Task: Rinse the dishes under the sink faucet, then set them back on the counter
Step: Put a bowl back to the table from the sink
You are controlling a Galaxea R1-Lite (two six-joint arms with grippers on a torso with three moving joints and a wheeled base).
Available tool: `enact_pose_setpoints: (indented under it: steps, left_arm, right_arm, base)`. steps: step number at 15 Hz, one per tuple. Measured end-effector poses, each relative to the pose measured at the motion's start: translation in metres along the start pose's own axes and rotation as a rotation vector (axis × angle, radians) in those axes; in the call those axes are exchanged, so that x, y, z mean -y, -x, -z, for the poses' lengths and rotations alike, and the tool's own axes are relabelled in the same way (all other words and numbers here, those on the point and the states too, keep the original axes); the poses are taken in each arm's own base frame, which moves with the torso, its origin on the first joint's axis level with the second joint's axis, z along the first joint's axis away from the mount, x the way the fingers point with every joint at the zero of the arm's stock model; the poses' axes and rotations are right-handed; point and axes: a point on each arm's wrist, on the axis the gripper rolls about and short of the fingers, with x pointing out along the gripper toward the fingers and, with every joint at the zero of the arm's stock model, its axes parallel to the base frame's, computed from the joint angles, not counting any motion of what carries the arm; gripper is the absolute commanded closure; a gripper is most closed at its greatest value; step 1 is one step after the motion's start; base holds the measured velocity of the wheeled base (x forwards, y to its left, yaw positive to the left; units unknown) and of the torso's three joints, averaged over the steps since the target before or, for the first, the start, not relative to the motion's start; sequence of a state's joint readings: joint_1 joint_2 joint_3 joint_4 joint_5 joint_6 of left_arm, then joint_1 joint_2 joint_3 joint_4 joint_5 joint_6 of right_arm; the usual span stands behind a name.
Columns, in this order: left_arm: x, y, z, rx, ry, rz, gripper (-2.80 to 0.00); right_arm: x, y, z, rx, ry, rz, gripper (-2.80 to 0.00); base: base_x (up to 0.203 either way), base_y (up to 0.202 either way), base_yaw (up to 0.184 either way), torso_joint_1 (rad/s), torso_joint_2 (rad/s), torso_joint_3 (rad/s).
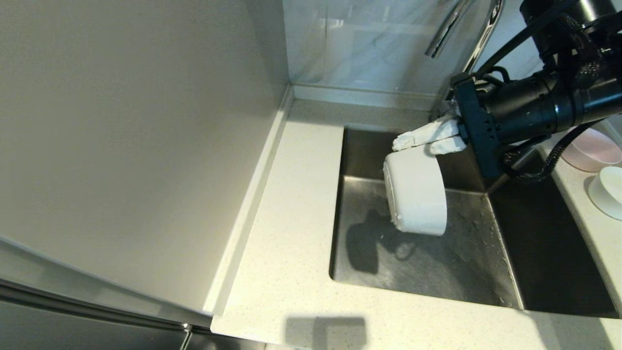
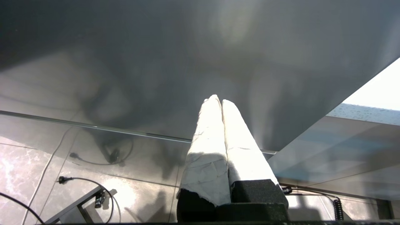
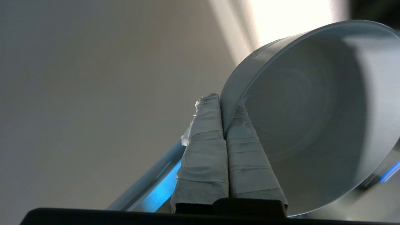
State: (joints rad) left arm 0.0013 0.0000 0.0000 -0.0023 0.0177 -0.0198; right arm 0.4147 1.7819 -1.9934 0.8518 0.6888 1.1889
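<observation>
My right gripper [image 1: 413,141] is shut on the rim of a light grey-white bowl [image 1: 417,195], which hangs tipped on its side above the sink [image 1: 423,272], its base facing left. In the right wrist view one finger lies inside the bowl [image 3: 312,118] and one outside, at the gripper [image 3: 223,104]. The chrome faucet [image 1: 478,34] rises behind the arm at the back. A pale pink bowl [image 1: 593,148] and a white bowl [image 1: 610,189] rest on the counter [image 1: 286,233] right of the sink. My left gripper [image 2: 217,100] is shut and empty, low beside the cabinet, away from the sink.
A tall beige-grey side panel [image 1: 136,146] walls off the counter's left. A glossy backsplash [image 1: 364,48] stands behind the sink. The basin floor is wet. Cables lie on the tiled floor [image 2: 78,181] below the left gripper.
</observation>
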Motion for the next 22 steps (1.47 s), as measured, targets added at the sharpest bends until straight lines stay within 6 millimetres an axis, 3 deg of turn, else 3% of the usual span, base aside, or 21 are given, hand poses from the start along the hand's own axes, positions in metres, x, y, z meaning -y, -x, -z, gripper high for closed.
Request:
enact_pose_setpoints:
  steps: [3, 6, 10, 14, 16, 19, 22]
  left_arm:
    - [0.000, 0.000, 0.000, 0.000, 0.000, 0.000, 0.00]
    - [0.000, 0.000, 0.000, 0.000, -0.001, 0.000, 0.00]
    - [0.000, 0.000, 0.000, 0.000, -0.001, 0.000, 0.00]
    - [0.000, 0.000, 0.000, 0.000, 0.000, 0.000, 0.00]
    - [0.000, 0.000, 0.000, 0.000, 0.000, 0.000, 0.00]
    - [0.000, 0.000, 0.000, 0.000, 0.000, 0.000, 0.00]
    - [0.000, 0.000, 0.000, 0.000, 0.000, 0.000, 0.00]
  right_arm:
    - [-0.002, -0.001, 0.009, -0.322, -0.162, -0.076, 0.00]
    - [0.000, -0.009, 0.005, -0.383, -0.117, -0.104, 0.00]
    - [0.012, -0.020, -0.007, -0.282, 0.091, -0.074, 0.00]
    - [0.021, -0.026, -0.021, -0.070, 0.257, 0.041, 0.00]
    - [0.035, -0.025, -0.030, 0.018, 0.359, 0.139, 0.00]
    - [0.064, -0.003, -0.046, 0.181, 0.591, 0.375, 0.00]
    - [0.083, 0.045, -0.058, 0.338, 0.790, 0.618, 0.00]
  base:
    - [0.000, 0.000, 0.000, 0.000, 0.00, 0.000]
    - [0.000, 0.000, 0.000, 0.000, 0.00, 0.000]
    - [0.000, 0.000, 0.000, 0.000, 0.00, 0.000]
    - [0.000, 0.000, 0.000, 0.000, 0.00, 0.000]
    - [0.000, 0.000, 0.000, 0.000, 0.00, 0.000]
    - [0.000, 0.000, 0.000, 0.000, 0.00, 0.000]
    - [0.000, 0.000, 0.000, 0.000, 0.00, 0.000]
